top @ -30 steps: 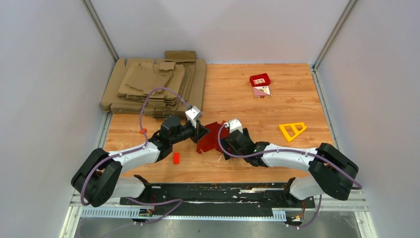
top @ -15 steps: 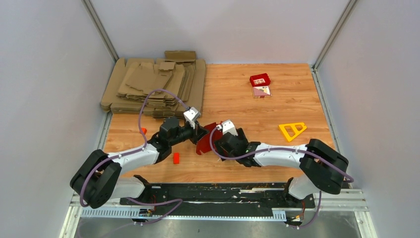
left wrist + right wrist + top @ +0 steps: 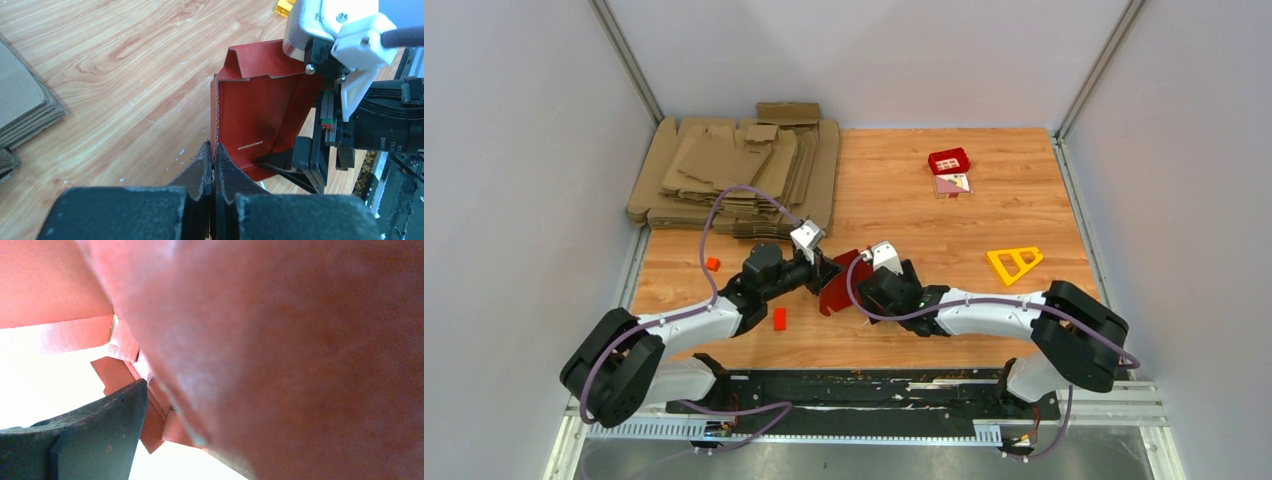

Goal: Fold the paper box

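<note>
1. We look down on a wooden tabletop (image 3: 904,190) closed in by plain grey walls, with both arm bases at 6 o'clock.
2. At 10 to 11 o'clock lies a stack of flat brown cardboard sheets (image 3: 724,170).
3. At 1 o'clock sits a small red tile (image 3: 949,160) with a window pattern, and at 3 o'clock a yellow triangle frame (image 3: 1014,262).
4. The paper box (image 3: 837,285) is just on the 6 o'clock side of the tabletop's middle, held between the two arms. It is half formed and stands on edge.
5. The left pincer (image 3: 213,164) is closed tight on one raw edge of the box. In its wrist view the card rises straight up from between the two pads.
6. One flap at the top of the box is creased over, and the inner face carries a short pale mark.
7. The right pincer (image 3: 861,288) meets the box from the 3 o'clock side with its jaws wide apart.
8. One of its fingers (image 3: 277,162) reaches into the box's inner side, and the tip is at the card.
9. In the right wrist view, red card fills almost everything and only one dark finger (image 3: 100,435) shows; the other is hidden.
10. A small red block (image 3: 779,318) lies at 7 o'clock beside the left arm, and an orange bit (image 3: 712,264) lies at 9 o'clock.
</note>
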